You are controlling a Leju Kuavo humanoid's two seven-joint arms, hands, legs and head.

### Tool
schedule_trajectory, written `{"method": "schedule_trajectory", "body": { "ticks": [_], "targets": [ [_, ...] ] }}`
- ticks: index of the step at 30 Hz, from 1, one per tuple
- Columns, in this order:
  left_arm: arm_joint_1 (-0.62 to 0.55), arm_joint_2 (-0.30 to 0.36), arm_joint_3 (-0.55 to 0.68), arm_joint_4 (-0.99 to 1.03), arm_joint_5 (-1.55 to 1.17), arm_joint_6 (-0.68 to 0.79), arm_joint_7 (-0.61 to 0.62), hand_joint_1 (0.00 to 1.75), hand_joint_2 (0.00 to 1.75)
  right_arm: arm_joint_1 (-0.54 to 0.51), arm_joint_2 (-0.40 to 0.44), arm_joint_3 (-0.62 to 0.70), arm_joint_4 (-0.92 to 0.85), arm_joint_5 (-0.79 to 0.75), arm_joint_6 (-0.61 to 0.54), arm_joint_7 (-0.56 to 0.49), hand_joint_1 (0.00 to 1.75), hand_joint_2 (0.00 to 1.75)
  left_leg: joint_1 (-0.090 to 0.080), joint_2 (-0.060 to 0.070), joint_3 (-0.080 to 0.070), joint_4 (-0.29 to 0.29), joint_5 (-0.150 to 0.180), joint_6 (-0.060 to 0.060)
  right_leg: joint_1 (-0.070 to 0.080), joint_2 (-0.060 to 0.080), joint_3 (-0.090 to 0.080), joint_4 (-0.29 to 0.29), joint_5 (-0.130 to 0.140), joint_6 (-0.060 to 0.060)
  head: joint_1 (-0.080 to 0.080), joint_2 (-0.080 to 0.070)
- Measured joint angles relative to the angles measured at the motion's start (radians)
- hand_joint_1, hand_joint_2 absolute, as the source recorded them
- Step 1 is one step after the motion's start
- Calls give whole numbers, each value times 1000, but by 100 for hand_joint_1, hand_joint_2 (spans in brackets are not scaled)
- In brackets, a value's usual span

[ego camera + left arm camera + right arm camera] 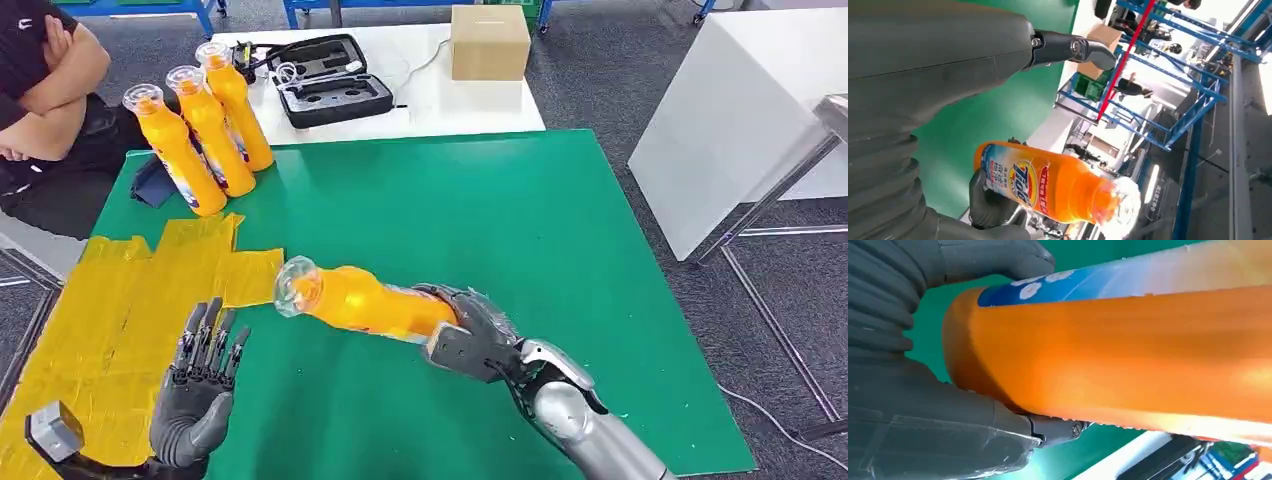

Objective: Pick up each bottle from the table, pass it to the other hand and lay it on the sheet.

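Note:
My right hand (472,335) grips the base of an orange bottle (360,300) and holds it sideways above the green table (560,250), its clear cap pointing left. The right wrist view has that bottle (1128,355) up close in my right hand (923,405). My left hand (200,385) is open, fingers up and spread, just left of and below the cap, over the edge of the yellow sheet (100,330). From the left wrist view, my left hand (938,75) faces the held bottle (1048,182) without touching it. Three more orange bottles (205,125) stand upright at the table's far left corner.
A person (45,90) sits at the far left with arms folded. Behind the green table a white table carries an open black case (325,80) and a cardboard box (489,40). A dark cloth (150,185) lies beside the standing bottles. A white cabinet (740,120) stands right.

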Motion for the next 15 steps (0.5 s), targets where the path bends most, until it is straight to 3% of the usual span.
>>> {"method": "schedule_trajectory", "body": {
  "ticks": [15],
  "targets": [
    [-42, -2, -220, 33, -201, 159, -122, 0, 175, -119, 113, 167, 87, -34, 5, 34, 175, 175, 0, 0, -1, 0, 0, 0, 0, 0, -1, 0, 0, 0, 0, 0]
  ]
}}
